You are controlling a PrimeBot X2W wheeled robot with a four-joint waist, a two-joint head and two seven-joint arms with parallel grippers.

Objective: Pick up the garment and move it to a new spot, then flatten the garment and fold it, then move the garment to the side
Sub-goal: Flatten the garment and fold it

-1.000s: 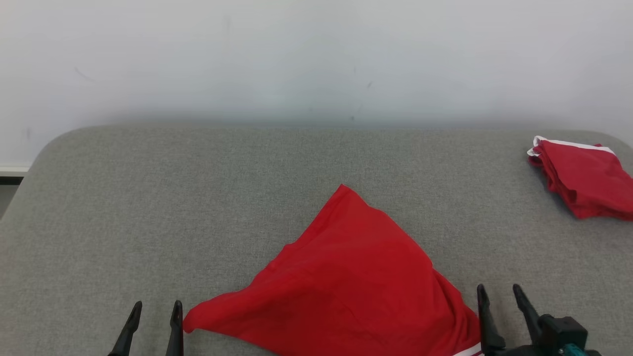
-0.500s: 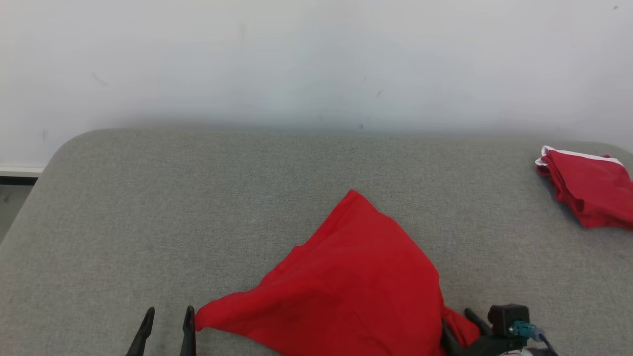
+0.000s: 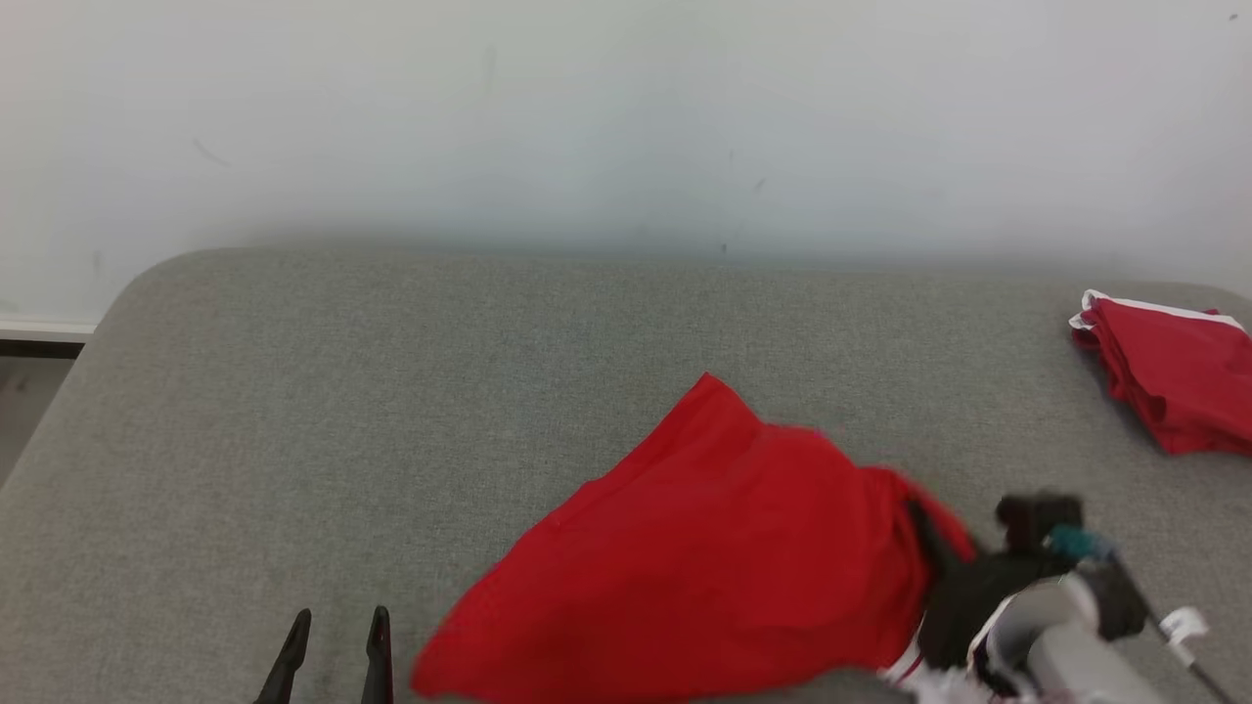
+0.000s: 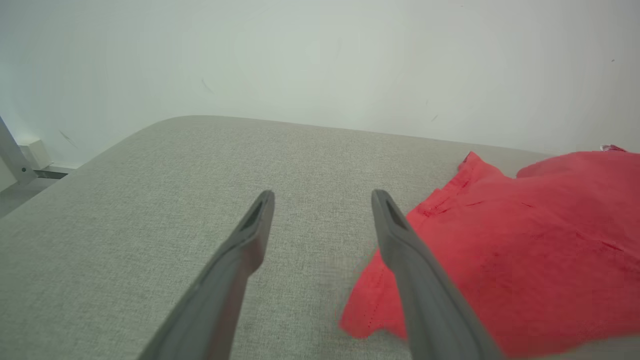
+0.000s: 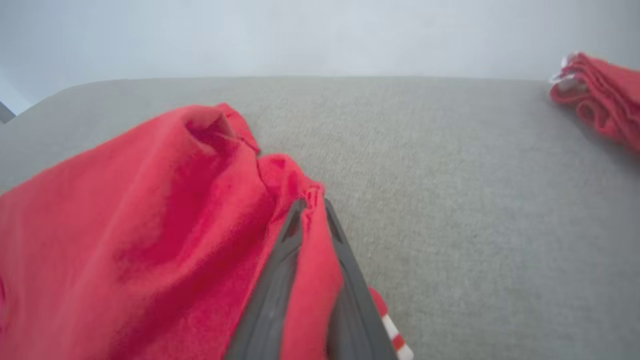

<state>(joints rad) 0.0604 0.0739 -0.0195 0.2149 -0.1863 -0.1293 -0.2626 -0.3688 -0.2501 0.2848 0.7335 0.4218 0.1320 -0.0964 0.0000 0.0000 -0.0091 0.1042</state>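
Left pincer (image 3: 340,616) spread, right pincer (image 5: 313,205) seemingly clamped

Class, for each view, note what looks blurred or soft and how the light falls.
Head view: right gripper and the garment beside it are motion-smeared; light even, faint shadow along the wall. Left wrist view: left gripper soft. Right wrist view: folded red garment at the far right looks soft.
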